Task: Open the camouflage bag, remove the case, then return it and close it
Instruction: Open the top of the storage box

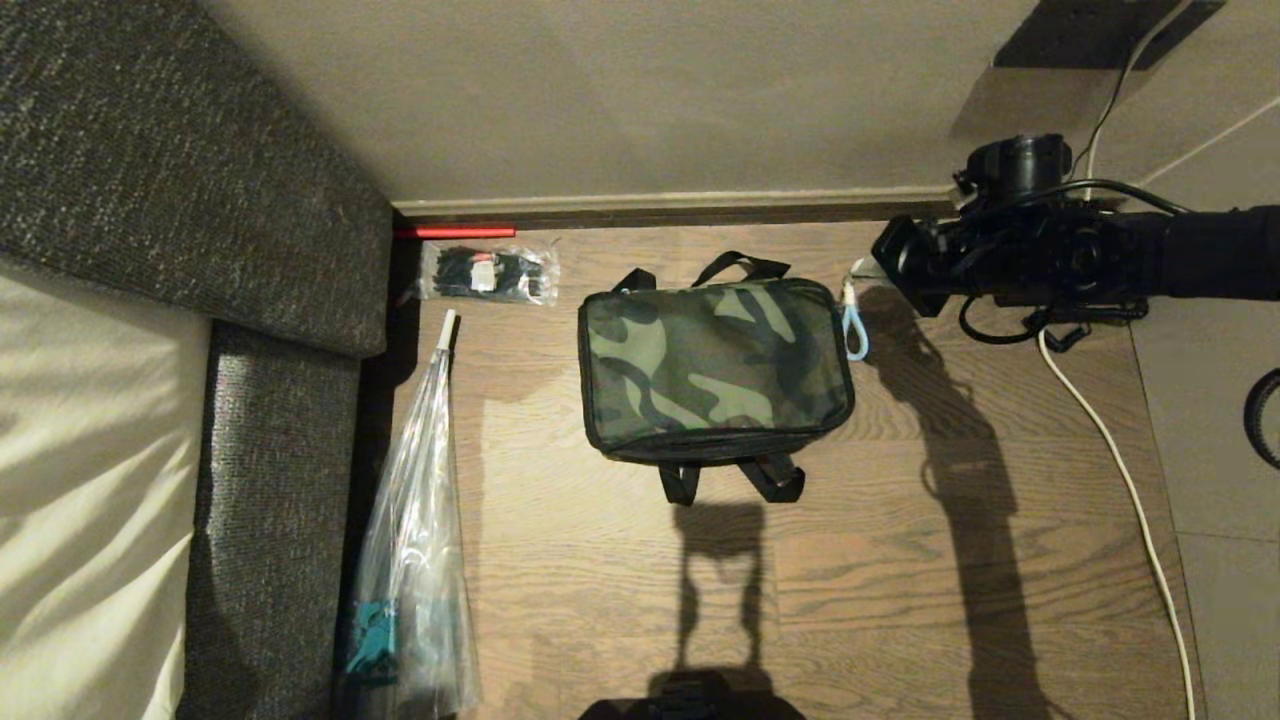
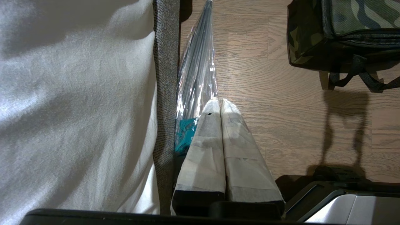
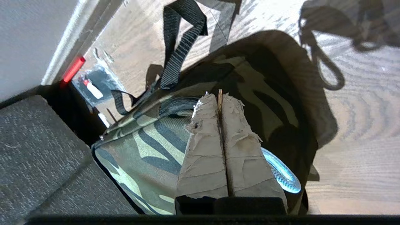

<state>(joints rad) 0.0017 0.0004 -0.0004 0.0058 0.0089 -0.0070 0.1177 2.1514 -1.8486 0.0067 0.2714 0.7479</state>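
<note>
A: Item one, boxy green-brown-black camouflage bag [image 1: 714, 368] with black straps?

B: On the wood floor [image 1: 900, 560], partly unzipped, between the clear folded umbrella [image 1: 415, 530] and the white cable [image 1: 1120, 470]. Case unseen, presumably inside.

A: Right gripper [image 3: 220, 97]?

B: Taped fingers pressed together, a thin tab pinched at their tips, above the bag's end by the pale-blue loop [image 1: 855, 332]; likely for unzipping.

A: Left gripper [image 2: 218, 103]?

B: Closed, empty, parked beside the umbrella.

One camouflage bag [image 1: 714, 368], one umbrella [image 1: 415, 530], two grippers [image 3: 220, 97]
</note>
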